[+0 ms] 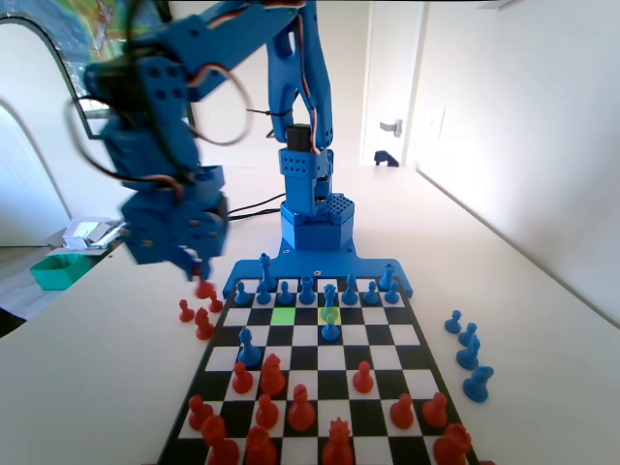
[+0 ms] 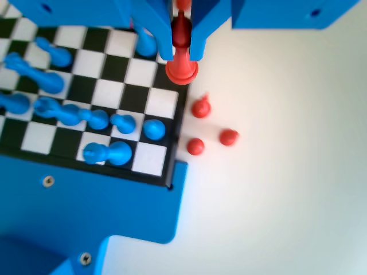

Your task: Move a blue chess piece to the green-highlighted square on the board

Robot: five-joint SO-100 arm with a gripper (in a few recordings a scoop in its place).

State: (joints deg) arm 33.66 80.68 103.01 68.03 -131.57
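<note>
The blue chess piece [image 1: 330, 324] is slim with a narrow top, and it stands on the yellow-green square [image 1: 330, 315], just right of the green-highlighted square [image 1: 283, 315] in the fixed view. The board [image 1: 407, 334] lies on a pale table [image 1: 542, 291]; beside its left rim stand three red pawns [image 1: 198, 318], on its right side some blue pieces [image 1: 468, 351]. Farther, over the left rim, the gripper [image 2: 182, 57] is closed on a red piece [image 2: 182, 64], held above the table. Behind are white walls and a door [image 1: 387, 87].
</note>
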